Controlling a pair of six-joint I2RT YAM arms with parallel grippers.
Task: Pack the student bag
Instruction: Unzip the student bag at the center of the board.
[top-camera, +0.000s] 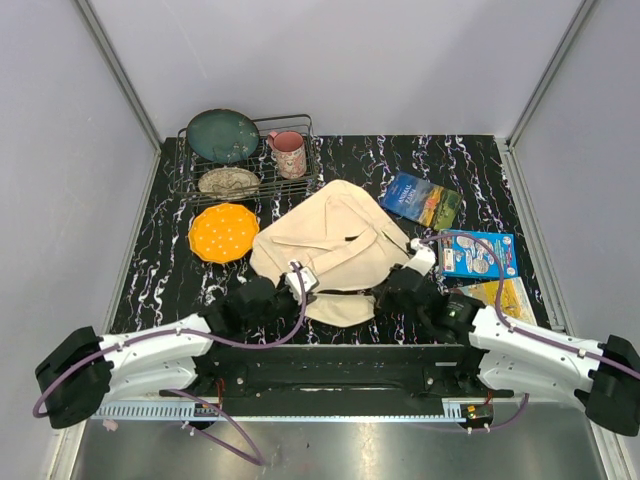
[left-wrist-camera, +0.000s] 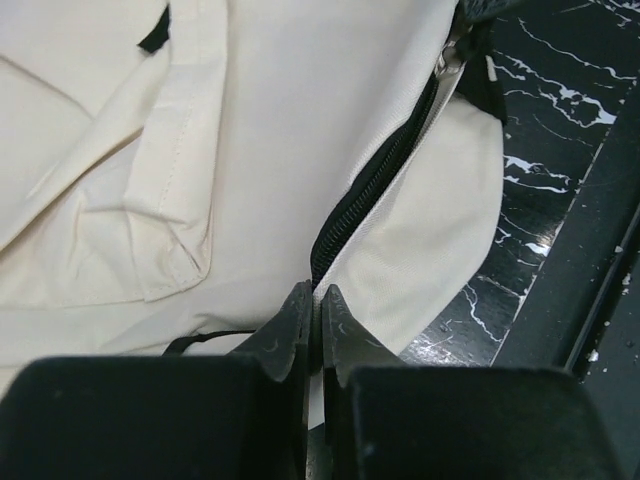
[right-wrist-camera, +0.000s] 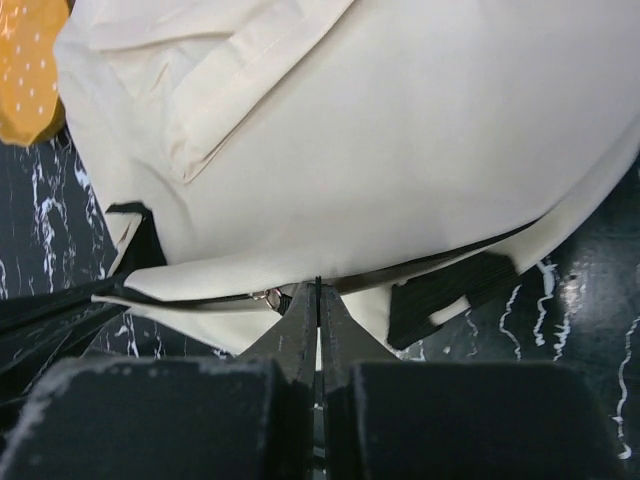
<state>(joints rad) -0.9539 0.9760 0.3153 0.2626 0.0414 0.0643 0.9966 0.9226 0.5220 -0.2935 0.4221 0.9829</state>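
The student bag (top-camera: 335, 245), cream canvas, lies flat in the middle of the black marbled table. Its black zipper (left-wrist-camera: 370, 185) runs along the near edge. My left gripper (top-camera: 312, 292) is at the bag's near left edge. In the left wrist view the left gripper (left-wrist-camera: 318, 295) is shut on the bag's edge at the zipper's end. My right gripper (top-camera: 388, 288) is at the bag's near right edge. In the right wrist view the right gripper (right-wrist-camera: 318, 290) is shut on a thin black tab beside the zipper's metal ring (right-wrist-camera: 265, 295).
A blue book (top-camera: 420, 200), a blue packet (top-camera: 478, 254) and a yellow packet (top-camera: 505, 297) lie right of the bag. An orange plate (top-camera: 223, 232) lies to its left. A wire rack (top-camera: 300, 185) at the back left holds a green plate (top-camera: 222, 135) and a pink mug (top-camera: 289, 153).
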